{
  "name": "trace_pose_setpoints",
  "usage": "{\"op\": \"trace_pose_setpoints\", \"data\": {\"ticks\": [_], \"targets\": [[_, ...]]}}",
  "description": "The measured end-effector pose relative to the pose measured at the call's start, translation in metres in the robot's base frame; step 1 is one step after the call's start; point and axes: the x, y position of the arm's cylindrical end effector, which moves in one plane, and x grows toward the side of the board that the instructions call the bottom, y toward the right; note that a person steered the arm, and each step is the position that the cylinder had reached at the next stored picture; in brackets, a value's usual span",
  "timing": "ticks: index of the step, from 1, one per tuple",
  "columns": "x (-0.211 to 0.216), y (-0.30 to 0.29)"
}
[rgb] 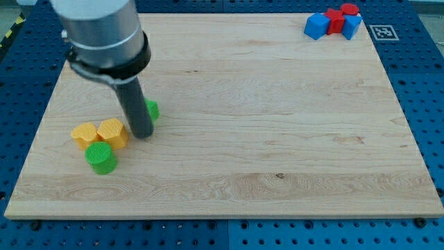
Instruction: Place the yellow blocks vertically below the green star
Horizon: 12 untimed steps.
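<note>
Two yellow blocks lie side by side at the view's left: one further left with a lobed outline, and a hexagonal one beside it. A green cylinder sits just below them, touching or nearly so. Another green block, mostly hidden behind the rod, lies up and to the right of them; its shape cannot be made out. My tip rests on the board just right of the hexagonal yellow block and just below the hidden green block.
A cluster of blue blocks and red blocks sits at the view's top right corner of the wooden board. A marker tag lies beyond the board's top right edge.
</note>
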Motion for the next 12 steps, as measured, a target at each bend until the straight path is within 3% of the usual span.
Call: {"op": "trace_pose_setpoints", "data": {"ticks": [2,4,5,6,8,9,11,12], "targets": [[-0.059,-0.003],[-0.005,-0.108],[0.045,-0.129],[0.056,-0.097],[-0.001,-0.041],[-0.005,-0.034],[-0.011,-0.095],[-0.028,-0.094]]}}
